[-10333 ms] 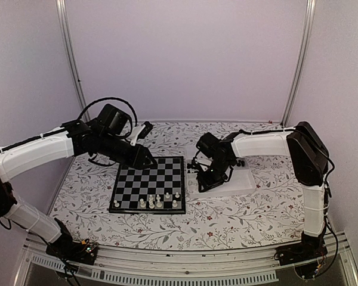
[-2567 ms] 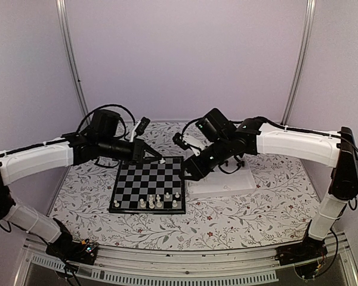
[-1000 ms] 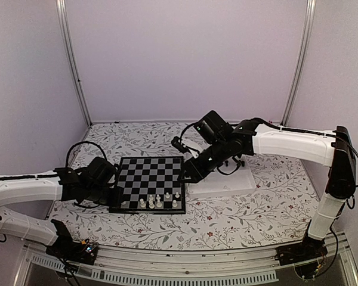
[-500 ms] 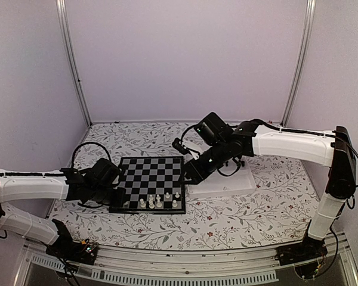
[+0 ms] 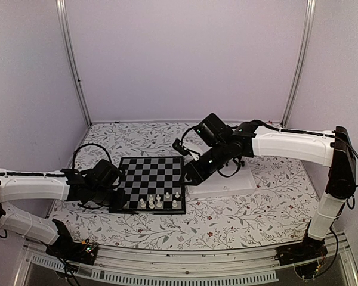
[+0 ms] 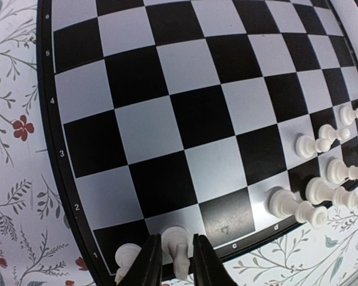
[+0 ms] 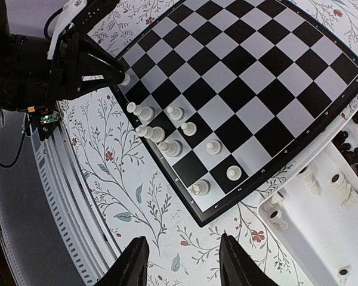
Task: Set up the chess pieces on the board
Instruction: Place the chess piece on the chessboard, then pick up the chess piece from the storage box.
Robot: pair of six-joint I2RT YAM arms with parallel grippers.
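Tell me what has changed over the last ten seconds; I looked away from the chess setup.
The left gripper swung from above the board to its near-left corner, where a white piece now stands between its fingers; whether it is released I cannot tell. The right gripper rose from the tray to hover open by the board's right edge. The other white pieces stayed.

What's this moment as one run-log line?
left hand: open around white piece, board edge row | right hand: open, empty
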